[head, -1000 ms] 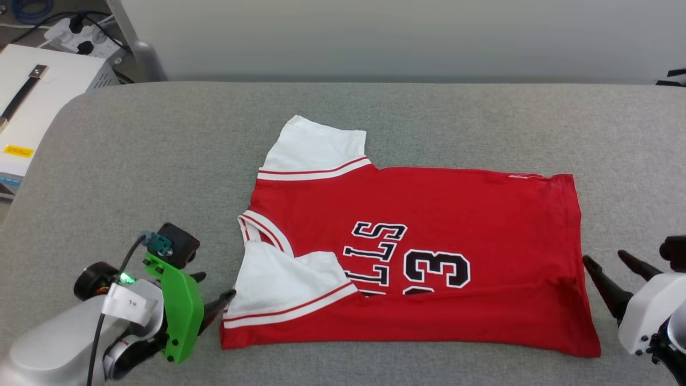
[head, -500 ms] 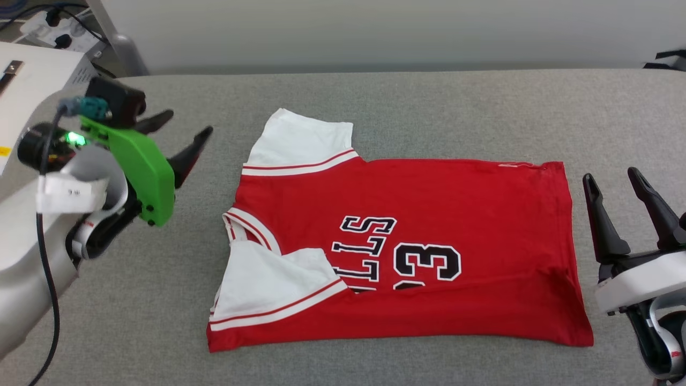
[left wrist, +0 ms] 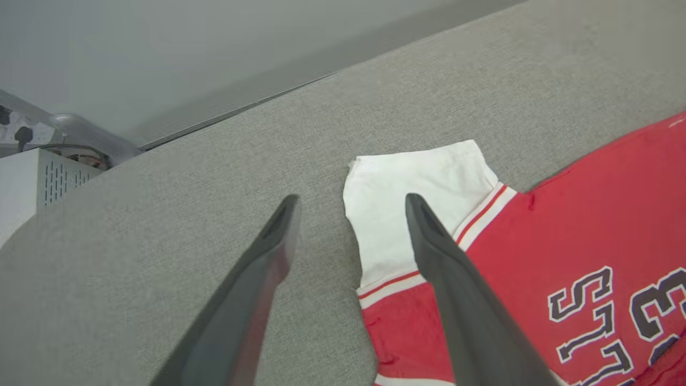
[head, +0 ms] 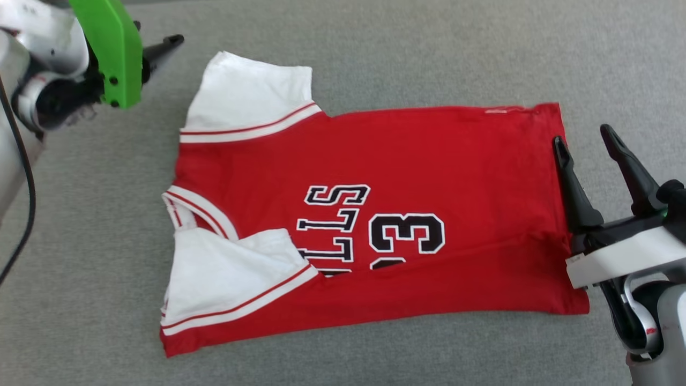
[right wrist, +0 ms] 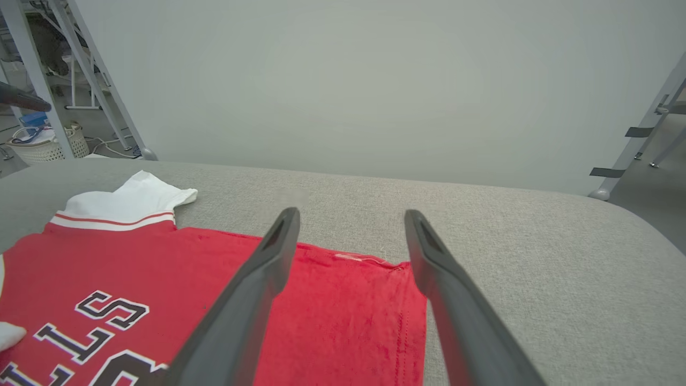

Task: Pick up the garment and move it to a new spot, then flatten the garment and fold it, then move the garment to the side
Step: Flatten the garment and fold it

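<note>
Red jersey (head: 407,155) lies flat on grey cushion (head: 429,48), collar left, near sleeve (head: 225,273) folded over part of lettering (head: 332,225). Left gripper (left wrist: 352,199) jaws apart, empty, by far sleeve (left wrist: 407,182). Right gripper (head: 582,135) jaws apart, empty, at hem (head: 557,177); white box (left wrist: 21,185) past cushion's left end.

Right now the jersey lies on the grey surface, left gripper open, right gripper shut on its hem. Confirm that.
Not quite: the right gripper is open too, gripping nothing, at the hem of the jersey; the head view shows it. The rest holds.
</note>
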`<state>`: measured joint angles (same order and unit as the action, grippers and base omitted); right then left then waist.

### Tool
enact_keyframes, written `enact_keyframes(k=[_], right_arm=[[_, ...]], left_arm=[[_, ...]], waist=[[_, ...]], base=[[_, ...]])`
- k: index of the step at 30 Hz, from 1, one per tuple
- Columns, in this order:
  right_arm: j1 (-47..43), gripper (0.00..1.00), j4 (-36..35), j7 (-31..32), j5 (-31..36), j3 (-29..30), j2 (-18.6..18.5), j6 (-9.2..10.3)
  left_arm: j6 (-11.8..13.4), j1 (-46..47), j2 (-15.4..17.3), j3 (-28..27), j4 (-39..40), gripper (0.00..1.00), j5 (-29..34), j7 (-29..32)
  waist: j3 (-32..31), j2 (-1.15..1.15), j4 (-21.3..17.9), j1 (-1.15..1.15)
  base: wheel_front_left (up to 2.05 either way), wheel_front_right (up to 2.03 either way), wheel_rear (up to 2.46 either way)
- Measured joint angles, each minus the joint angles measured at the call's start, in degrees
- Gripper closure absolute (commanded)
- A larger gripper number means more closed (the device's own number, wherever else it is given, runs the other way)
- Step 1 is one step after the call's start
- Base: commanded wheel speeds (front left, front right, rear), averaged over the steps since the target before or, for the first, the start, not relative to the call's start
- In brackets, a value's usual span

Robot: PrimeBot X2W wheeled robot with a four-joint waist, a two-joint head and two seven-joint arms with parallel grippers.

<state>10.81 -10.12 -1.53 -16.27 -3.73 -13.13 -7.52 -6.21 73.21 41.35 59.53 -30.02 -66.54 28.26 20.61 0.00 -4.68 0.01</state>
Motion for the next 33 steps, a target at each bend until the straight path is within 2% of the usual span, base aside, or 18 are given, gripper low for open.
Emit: enact_keyframes(k=[4,8,14,21,22,23,27,33], right_arm=[[1.7,0.0,-0.1,-0.2,0.1,-0.5,0.1,0.0],[3.6,0.0,0.0,-0.5,0.1,-0.9,0.1,0.0],[5.7,0.0,1.2,-1.4,0.1,-2.4,0.1,0.0],[6.5,0.0,2.7,-2.4,-0.1,-2.5,0.1,0.0],[6.6,0.0,3.0,-2.5,-0.1,-2.5,0.1,0.0],[6.6,0.0,3.1,-2.6,-0.1,-2.4,0.0,0.0],[7.2,0.0,3.4,-2.8,-0.2,-1.4,-0.8,0.0],[10.6,0.0,3.2,0.4,-1.1,0.4,-4.9,0.0]], left_arm=[[-0.6,4.7,-0.9,0.5,-2.6,0.0,-1.1,6.2],[-0.7,8.8,-2.1,1.4,-5.0,0.0,-0.9,9.7],[-0.8,10.2,-3.7,4.2,-9.2,0.0,0.9,11.2],[-1.1,10.0,-3.2,7.0,-11.2,0.0,1.7,12.1],[-1.1,10.0,-3.0,7.1,-10.8,0.87,1.6,12.2],[-1.1,10.0,-2.8,7.3,-10.4,1.0,1.6,12.3],[-1.1,9.8,-2.8,8.7,-9.3,1.0,1.6,10.6],[-1.1,7.6,-3.1,9.9,-8.5,1.0,2.1,4.2]], waist=[[3.7,0.0,-1.6,0.0],[7.3,0.0,-3.0,0.0],[11.6,0.0,-5.1,0.01],[14.0,0.0,-7.2,0.0],[14.1,0.0,-7.3,0.0],[14.1,0.0,-7.3,0.0],[13.4,0.0,-6.8,0.0],[10.8,0.0,-5.5,0.0]], base=[[0.0,0.0,0.0],[0.0,0.0,0.0],[0.0,0.0,0.0],[0.0,0.0,0.0],[0.0,0.0,0.0],[0.0,0.0,0.0],[0.0,0.0,0.0],[0.0,0.0,0.0]])
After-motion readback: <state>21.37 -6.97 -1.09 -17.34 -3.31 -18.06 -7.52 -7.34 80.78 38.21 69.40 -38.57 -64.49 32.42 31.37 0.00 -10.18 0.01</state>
